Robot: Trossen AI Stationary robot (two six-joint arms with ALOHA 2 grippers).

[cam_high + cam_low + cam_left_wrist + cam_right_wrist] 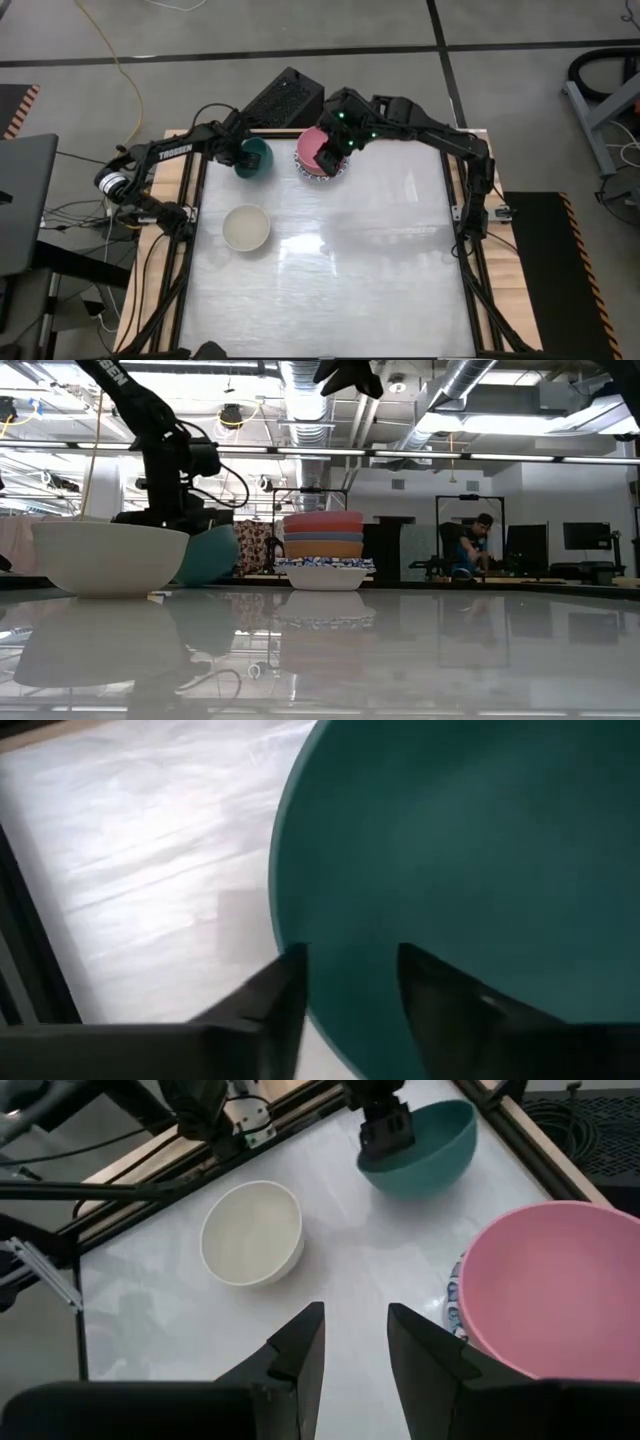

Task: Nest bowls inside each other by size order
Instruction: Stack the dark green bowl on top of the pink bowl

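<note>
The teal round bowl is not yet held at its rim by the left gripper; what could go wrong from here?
1. The left gripper is still closing at the rim of the tilted teal round bowl, so it may slip or swing.
2. The right gripper hangs open beside the pink bowl topping the stack of nested bowls; carrying the teal bowl there could crowd both arms.
3. The stack is tall and could be knocked askew.
</note>
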